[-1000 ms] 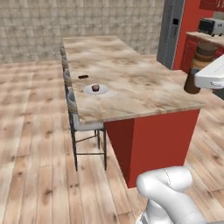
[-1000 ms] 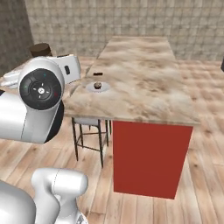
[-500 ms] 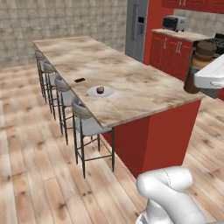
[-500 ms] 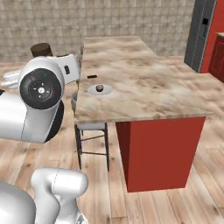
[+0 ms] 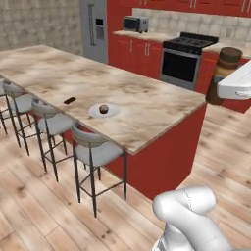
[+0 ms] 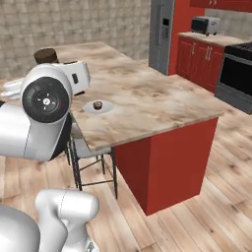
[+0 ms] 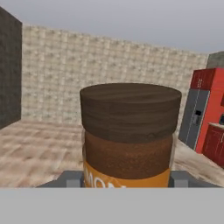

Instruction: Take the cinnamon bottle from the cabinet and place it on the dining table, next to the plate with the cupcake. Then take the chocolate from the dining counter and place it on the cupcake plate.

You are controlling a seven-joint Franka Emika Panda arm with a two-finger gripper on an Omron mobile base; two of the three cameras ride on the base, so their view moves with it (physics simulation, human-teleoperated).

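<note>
My gripper (image 7: 127,178) is shut on the cinnamon bottle (image 7: 130,135), a brown cylinder with a darker cap, held upright in the air. In the left base view the bottle (image 5: 223,73) hangs to the right of the dining table (image 5: 54,73), off its corner. In the right base view its cap (image 6: 46,55) peeks above my arm. On the marble top a small white plate (image 5: 104,112) carries the cupcake (image 5: 103,108). The chocolate (image 5: 69,100) lies flat a little to the plate's left. The plate (image 6: 98,108) and cupcake (image 6: 98,104) also show from the right. The cabinet is in view.
Several bar stools (image 5: 93,147) line the near side of the island. Behind it stand a fridge (image 5: 93,29), a stove (image 5: 184,61) and red base cabinets with a toaster oven (image 5: 135,23) on top. Wooden floor (image 5: 215,137) lies open around the island's red end.
The whole picture has shifted, so the base has moved: the island sits closer and the fridge, stove and red cabinets have come into view. The bottle stays in my grip.
</note>
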